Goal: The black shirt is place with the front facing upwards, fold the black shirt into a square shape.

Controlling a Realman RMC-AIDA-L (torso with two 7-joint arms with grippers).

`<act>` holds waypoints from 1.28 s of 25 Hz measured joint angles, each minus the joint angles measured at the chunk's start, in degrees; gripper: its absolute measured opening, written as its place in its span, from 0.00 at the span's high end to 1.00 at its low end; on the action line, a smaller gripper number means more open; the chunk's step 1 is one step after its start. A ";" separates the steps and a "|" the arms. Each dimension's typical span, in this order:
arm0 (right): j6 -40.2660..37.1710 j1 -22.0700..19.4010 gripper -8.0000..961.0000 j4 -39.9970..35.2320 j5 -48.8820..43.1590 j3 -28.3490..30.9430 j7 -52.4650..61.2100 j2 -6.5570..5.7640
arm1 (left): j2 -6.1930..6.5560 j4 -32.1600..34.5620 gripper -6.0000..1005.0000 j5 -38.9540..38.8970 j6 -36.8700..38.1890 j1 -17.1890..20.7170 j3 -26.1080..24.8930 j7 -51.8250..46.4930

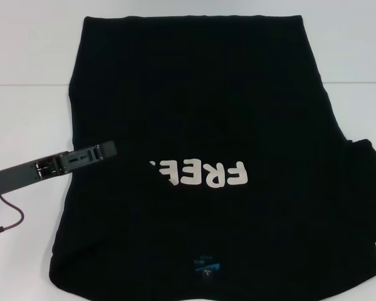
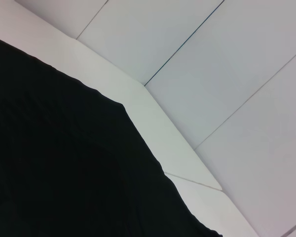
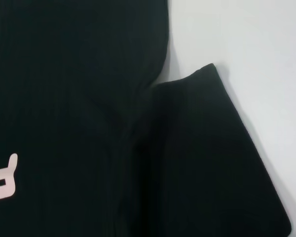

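- Nearest the robot, the collar end of the large black soft cloth shirt [image 1: 200, 150] lies at the front edge of the white table [image 1: 25, 56], with its small blue neck label [image 1: 207, 266] showing just inside the neckline.
- A little farther in, the white block letters "FREE" [image 1: 200, 174] run across the chest, upside down from the robot's side and partly covered on the left by a fold of cloth.
- The left gripper [image 1: 106, 149] reaches in from the left, lying low and flat, its tip over the folded left edge of the shirt, level with the lettering. I cannot tell whether its fingers are spread or pinching cloth.
- On the right, one short black sleeve [image 3: 212, 153] sticks out flat on the table, still unfolded.
- Farthest off, the shirt's hem lies straight across the table's far part.
- The right gripper itself is nowhere to be seen; only its wrist camera looks down on that sleeve.
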 joint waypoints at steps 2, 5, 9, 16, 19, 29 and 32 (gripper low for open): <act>0.21 0.29 0.14 0.09 0.00 -0.03 -0.09 0.04 | 0.00 -0.19 0.07 0.00 -0.04 0.00 -0.10 0.01; 0.30 0.60 0.15 0.10 0.09 -0.03 -0.30 0.28 | 0.00 -0.61 0.07 0.01 -0.06 0.00 -0.19 0.02; 0.29 1.22 0.15 0.10 0.16 -0.03 -0.44 0.58 | 0.00 -0.62 0.07 0.02 -0.07 0.00 -0.23 0.04; 0.49 1.86 0.16 0.63 0.26 -0.03 0.14 0.61 | 0.00 -1.12 0.07 0.03 -0.07 0.00 -0.30 0.05; 0.49 1.96 0.17 1.39 0.17 -0.03 1.15 0.38 | 0.00 -1.14 0.07 -0.11 -0.06 0.00 -0.37 0.05; 0.31 1.96 0.44 1.51 -1.05 -0.03 1.92 0.01 | 0.02 -1.14 0.07 -0.72 -0.08 0.00 -0.50 0.13; 0.68 2.04 0.50 1.51 -1.84 -0.03 2.67 0.01 | 0.08 -1.14 0.07 -0.75 -0.36 -0.07 -0.50 0.16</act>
